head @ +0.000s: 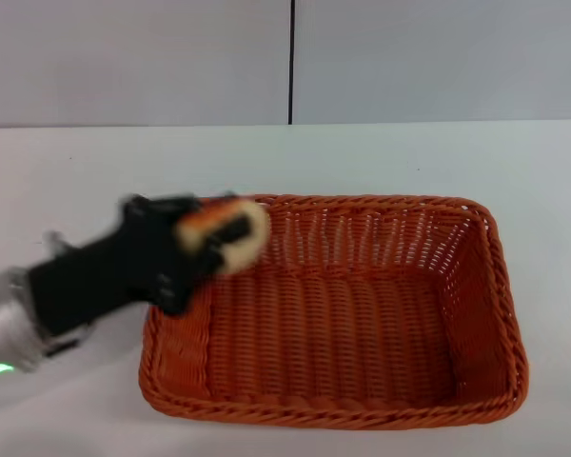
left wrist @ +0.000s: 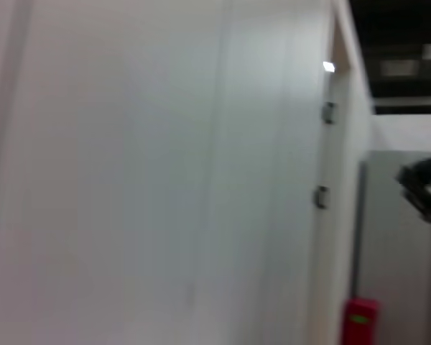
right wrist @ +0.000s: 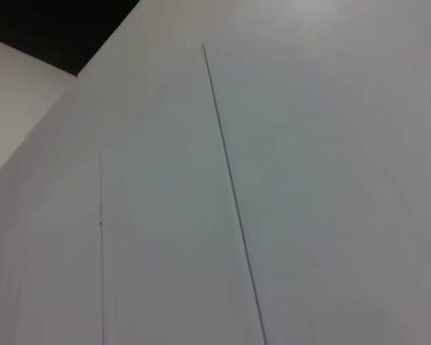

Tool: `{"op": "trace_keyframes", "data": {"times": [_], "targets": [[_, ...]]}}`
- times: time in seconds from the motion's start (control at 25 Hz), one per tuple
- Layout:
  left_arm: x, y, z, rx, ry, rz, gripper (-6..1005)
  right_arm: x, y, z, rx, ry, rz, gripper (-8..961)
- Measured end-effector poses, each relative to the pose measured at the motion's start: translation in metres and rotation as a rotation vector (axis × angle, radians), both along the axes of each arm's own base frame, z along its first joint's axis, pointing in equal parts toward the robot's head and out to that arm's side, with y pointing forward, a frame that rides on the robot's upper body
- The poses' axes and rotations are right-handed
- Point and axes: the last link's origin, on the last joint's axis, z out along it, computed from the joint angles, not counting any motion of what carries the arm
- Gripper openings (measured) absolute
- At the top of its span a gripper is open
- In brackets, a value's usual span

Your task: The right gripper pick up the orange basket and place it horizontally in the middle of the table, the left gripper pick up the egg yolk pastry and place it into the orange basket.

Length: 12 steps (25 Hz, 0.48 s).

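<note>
The orange basket (head: 362, 314) lies lengthwise across the middle of the white table (head: 95, 171), empty inside. My left gripper (head: 214, 243) reaches in from the left and hangs over the basket's left rim. It is shut on the egg yolk pastry (head: 230, 231), a pale cream bun with an orange glazed top, held above the basket's left end. The right gripper is out of view. Both wrist views show mostly walls.
A grey wall with a dark vertical seam (head: 291, 62) rises behind the table. Bare tabletop lies to the left, right and behind the basket. The basket's front rim (head: 333, 416) sits close to the table's near edge.
</note>
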Motion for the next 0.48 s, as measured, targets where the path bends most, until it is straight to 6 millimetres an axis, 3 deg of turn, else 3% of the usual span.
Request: {"op": "trace_keyframes", "data": {"times": [0.12, 0.36, 0.48], "targets": [[0.010, -0.003, -0.019, -0.070, 0.029, -0.043, 151, -0.001, 0.000, -0.001, 0.000, 0.003, 0.007, 552], [0.012, 0.001, -0.020, -0.106, 0.017, -0.016, 283, 0.001, 0.000, -0.002, 0.006, 0.015, -0.001, 552], [0.009, 0.004, -0.016, -0.092, 0.013, 0.011, 519, 0.002, 0.000, -0.002, 0.011, 0.012, -0.008, 552]]}}
